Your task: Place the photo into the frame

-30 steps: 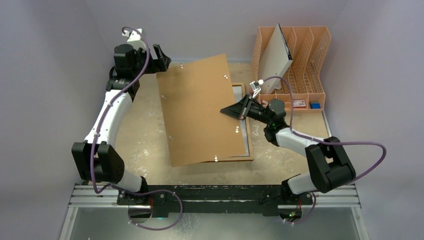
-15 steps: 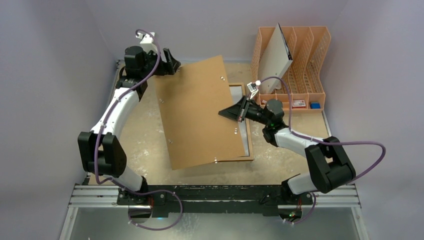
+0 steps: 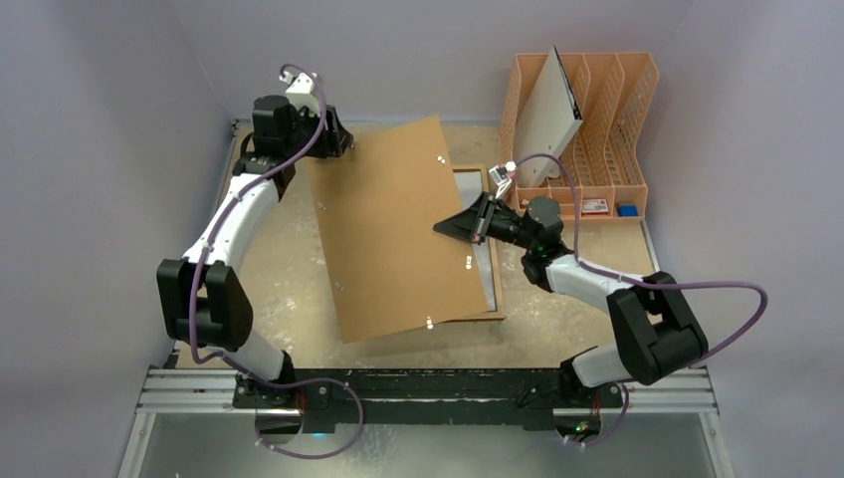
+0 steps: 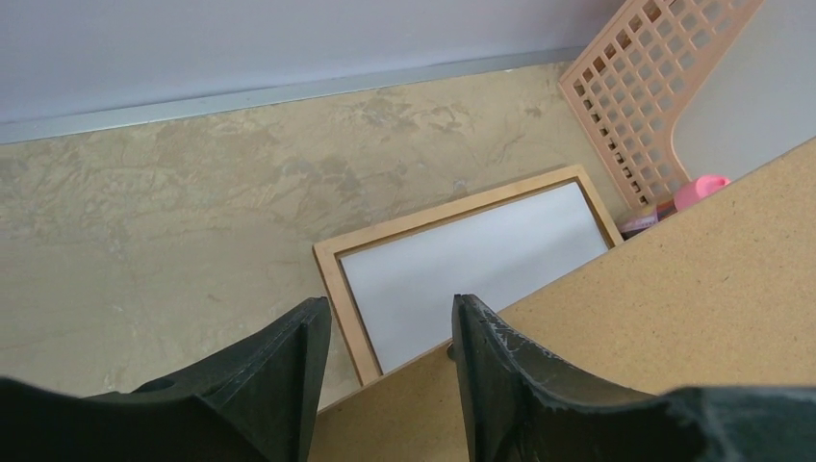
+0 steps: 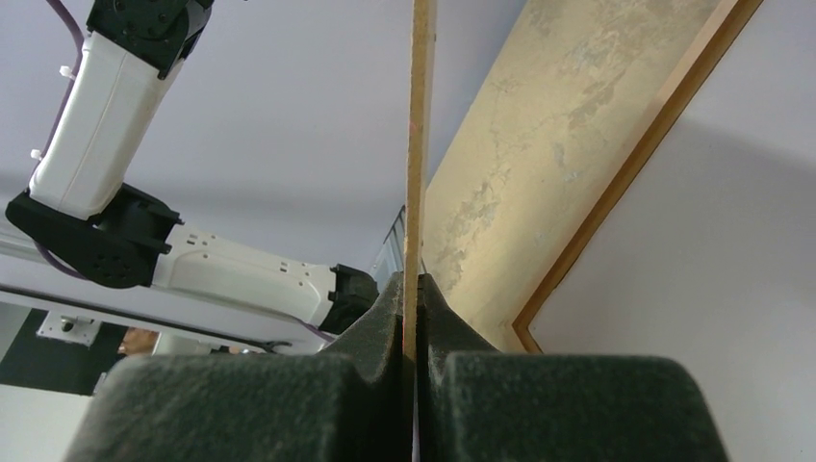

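Since a second ago the left arm has swung toward the upper middle of the top view. Its end effector [image 3: 336, 134] now sits at the upper left corner of the board [image 3: 398, 229]. The board has turned a little, its top edge dropping to the left, so more of the frame [image 3: 470, 168] shows at its upper right. The right end effector [image 3: 448, 227] has barely moved on the board's right edge.

The top view does not settle either grip; the wrist views do. In the left wrist view the end effector [image 4: 385, 318] has its fingers apart. The board's [image 4: 674, 289] corner lies under and between them, and below it a corner of the frame [image 4: 332, 289] shows a plain pale inside. In the right wrist view the end effector [image 5: 412, 289] is clamped on the board [image 5: 420, 115], which appears edge-on as a thin upright strip. The frame's rim [image 5: 635, 164] slants down the right side of that view.

The frame lies flat on the counter [image 3: 289, 259] under the board, left of the organizer [image 3: 607, 119]. Its exposed right side runs up and down the picture. The board's long axis runs nearly the same way, its top leaning left. No printed picture can be made out in any view.
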